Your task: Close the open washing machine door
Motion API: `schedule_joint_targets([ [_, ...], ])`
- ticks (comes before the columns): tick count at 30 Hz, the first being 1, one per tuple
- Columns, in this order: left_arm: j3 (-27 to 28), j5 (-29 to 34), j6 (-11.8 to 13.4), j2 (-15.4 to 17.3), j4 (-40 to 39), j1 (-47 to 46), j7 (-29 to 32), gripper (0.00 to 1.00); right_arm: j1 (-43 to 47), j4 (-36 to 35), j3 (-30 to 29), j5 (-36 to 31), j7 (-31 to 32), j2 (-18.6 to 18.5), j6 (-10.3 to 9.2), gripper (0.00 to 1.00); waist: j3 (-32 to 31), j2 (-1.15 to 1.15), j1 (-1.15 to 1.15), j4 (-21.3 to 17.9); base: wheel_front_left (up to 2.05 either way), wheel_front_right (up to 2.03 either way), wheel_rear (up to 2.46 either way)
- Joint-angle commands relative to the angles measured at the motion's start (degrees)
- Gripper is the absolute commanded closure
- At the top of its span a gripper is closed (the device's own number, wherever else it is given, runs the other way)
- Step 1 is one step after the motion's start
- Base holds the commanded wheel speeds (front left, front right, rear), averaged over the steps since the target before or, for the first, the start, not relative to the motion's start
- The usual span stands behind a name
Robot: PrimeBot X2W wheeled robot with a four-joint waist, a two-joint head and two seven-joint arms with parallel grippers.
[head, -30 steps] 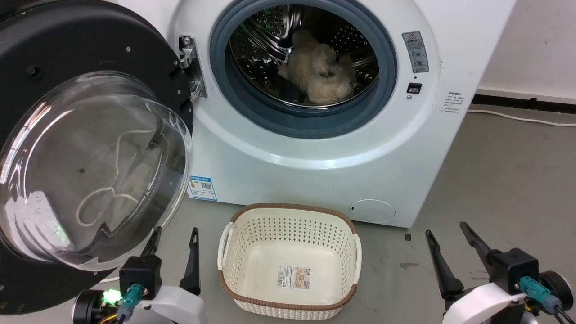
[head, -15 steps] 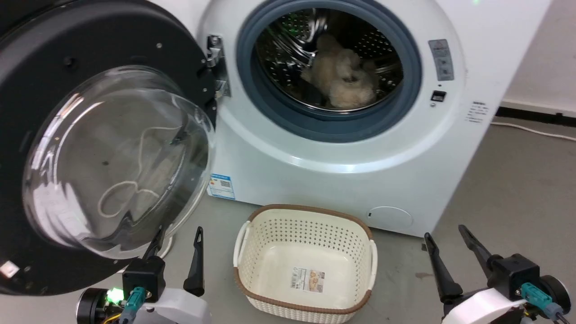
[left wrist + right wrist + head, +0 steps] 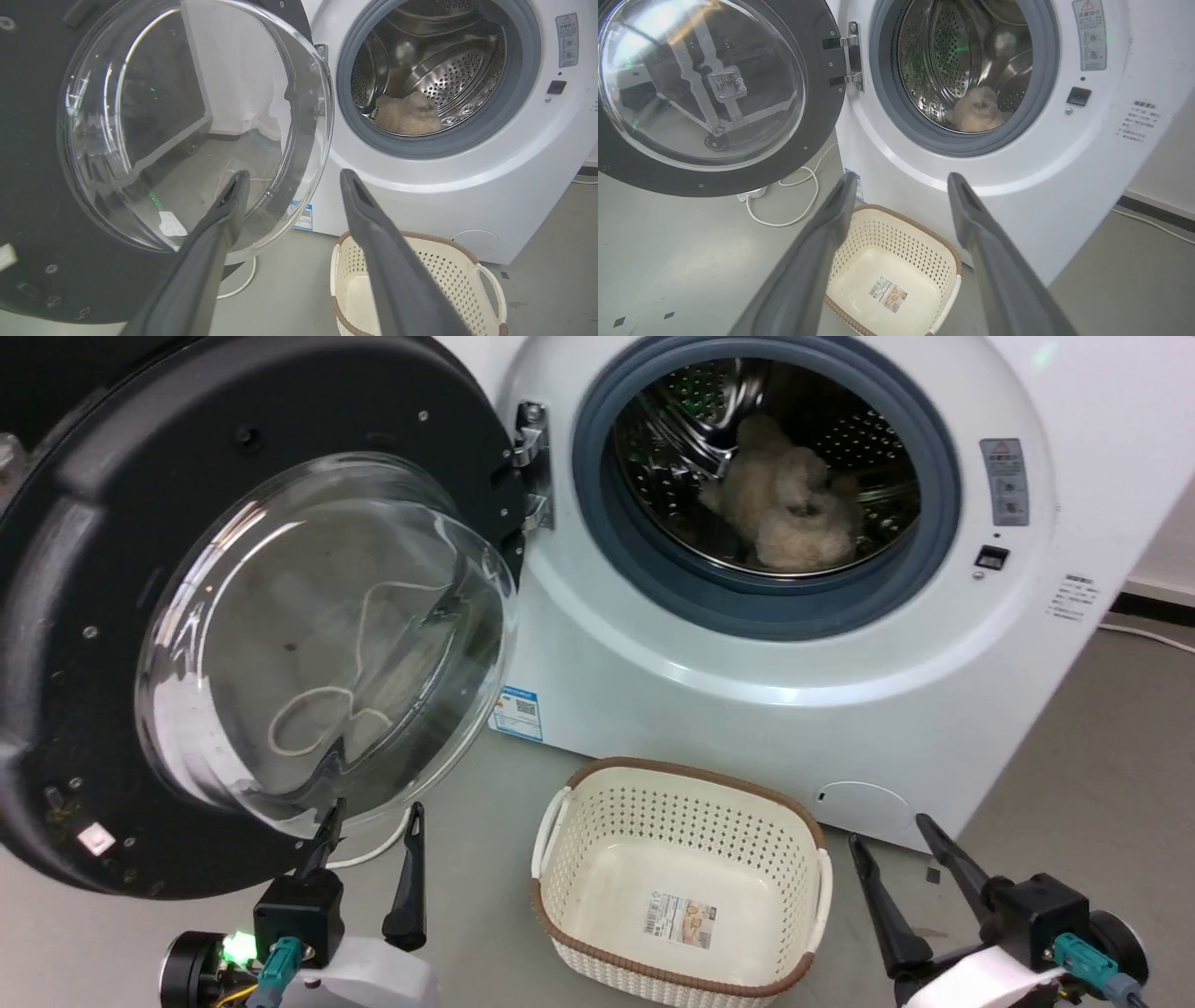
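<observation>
Head view: closing isn't begun. The glossy black washing machine door [image 3: 280,616] hangs wide open left of the white washing machine [image 3: 747,691]; left gripper [image 3: 373,812] and right gripper [image 3: 889,831] jaws are both wide. Left wrist view: its bulging clear glass sits close; next, I judge, I push the rim rightward. Right wrist view: a perforated cream basket [image 3: 896,233] stands on the floor.

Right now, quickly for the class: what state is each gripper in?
Left gripper: jaws open, holding nothing.
Right gripper: jaws open, holding nothing.
</observation>
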Motion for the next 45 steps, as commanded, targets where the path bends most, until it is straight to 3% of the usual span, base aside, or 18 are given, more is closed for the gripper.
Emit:
schedule_joint_targets([
  [1, -0.03, -0.43, 0.25, 0.20, -0.34, 0.46, -0.59, 0.00, -0.48, 0.37, 0.52, 0.65, -0.57, -0.63, 0.02, 0.00, 0.11, 0.00, 0.00, 0.49, 0.00, 0.00, 0.00],
  [12, 1.21, -0.73, 1.47, 0.16, -3.22, 3.26, -3.10, 0.00, -4.19, 4.36, 7.62, 3.92, -3.10, -2.63, 0.03, 0.00, 0.51, 0.00, 0.00, 5.79, 0.00, 0.00, 0.00],
  [45, 1.45, -0.58, 2.05, 0.36, -5.78, 6.15, -7.17, 0.00, -5.28, 8.47, 14.77, 7.77, -7.17, -4.45, 0.04, 0.00, 0.61, 0.00, 0.00, 14.06, 0.00, 0.00, 0.00],
])
